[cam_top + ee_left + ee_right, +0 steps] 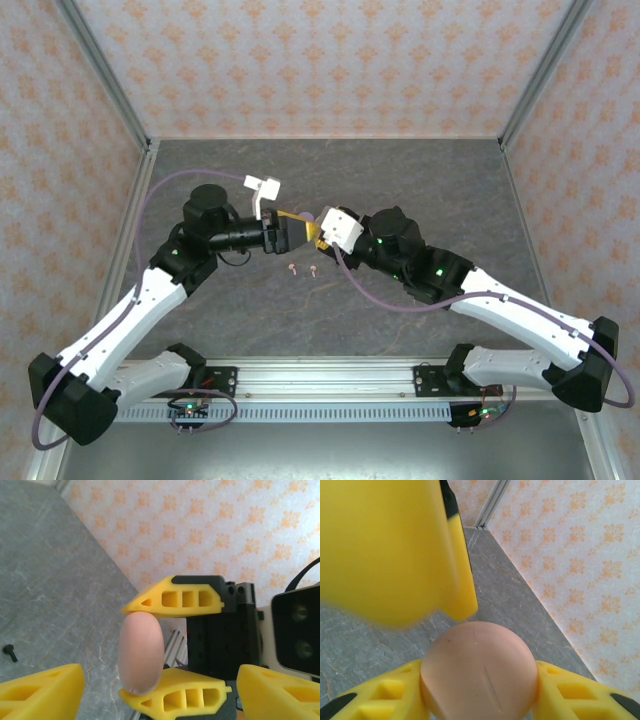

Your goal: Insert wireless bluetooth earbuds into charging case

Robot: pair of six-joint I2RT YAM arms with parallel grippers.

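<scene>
Within the right pincer (480,682), the pinkish case (479,660) sits clamped.

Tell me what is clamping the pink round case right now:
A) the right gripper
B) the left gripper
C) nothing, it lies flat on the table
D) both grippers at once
A: in the right wrist view the pink round case sits squeezed between the right gripper's own yellow fingers.
</scene>
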